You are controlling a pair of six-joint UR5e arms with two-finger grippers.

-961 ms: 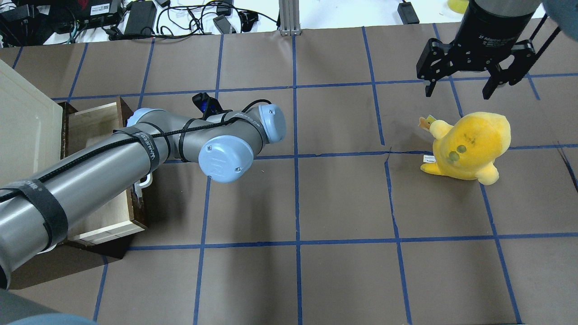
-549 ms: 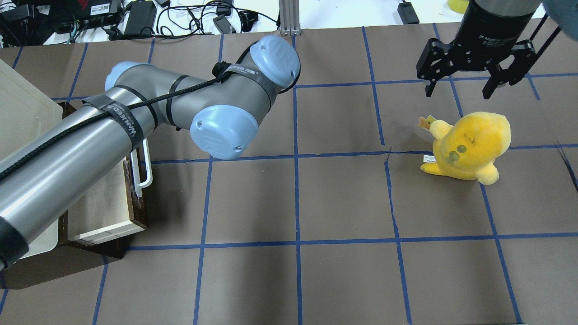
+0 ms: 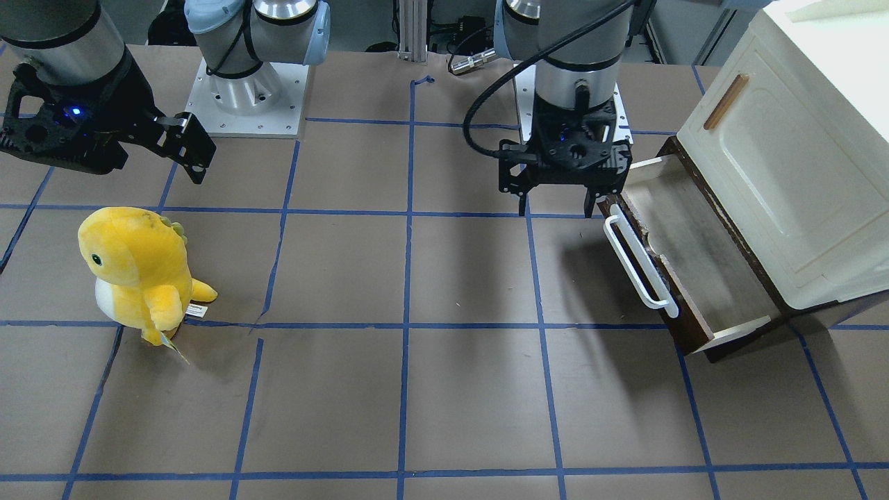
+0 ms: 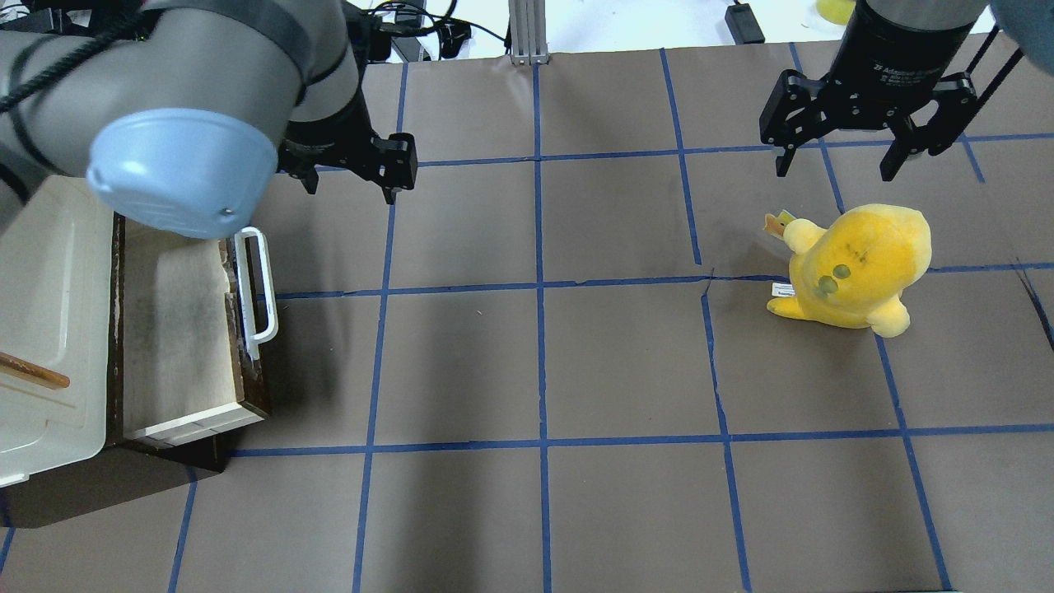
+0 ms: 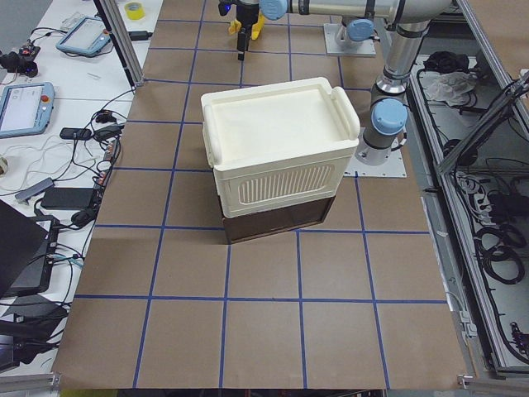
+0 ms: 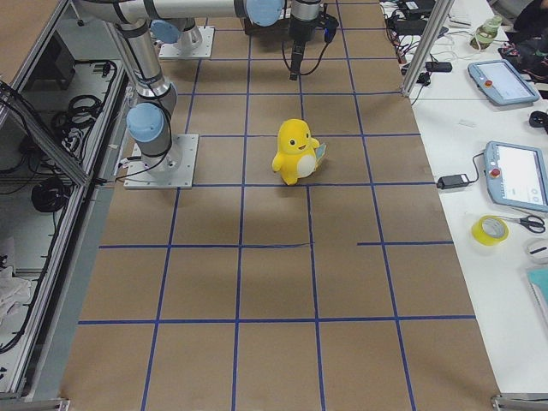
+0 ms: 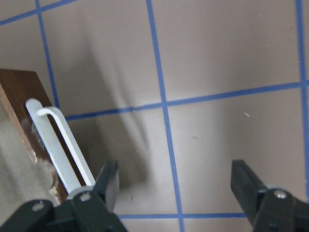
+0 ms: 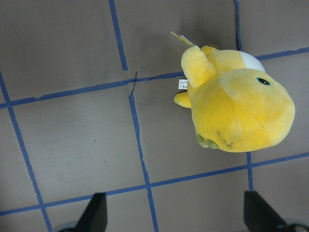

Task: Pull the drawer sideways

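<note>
The drawer (image 4: 177, 329) has a dark brown front and a pale inside, and it stands pulled out from under the cream cabinet (image 4: 49, 280). It also shows in the front-facing view (image 3: 701, 278). Its long white bar handle (image 4: 257, 284) faces the middle of the table and shows in the front-facing view (image 3: 639, 260) and the left wrist view (image 7: 60, 145). My left gripper (image 4: 350, 183) is open and empty, raised just beyond the handle's far end, not touching it; it also shows in the front-facing view (image 3: 559, 207). My right gripper (image 4: 836, 165) is open and empty, above and behind the plush.
A yellow plush toy (image 4: 852, 268) stands on the right half of the table and shows in the right wrist view (image 8: 236, 106). The cabinet door carries a small wooden handle (image 3: 726, 102). Brown paper with blue tape lines (image 4: 539, 288) covers the table.
My left arm has swung up and away from over the drawer toward the table's far side, so its open gripper now shows. The drawer and the right arm have not moved.
</note>
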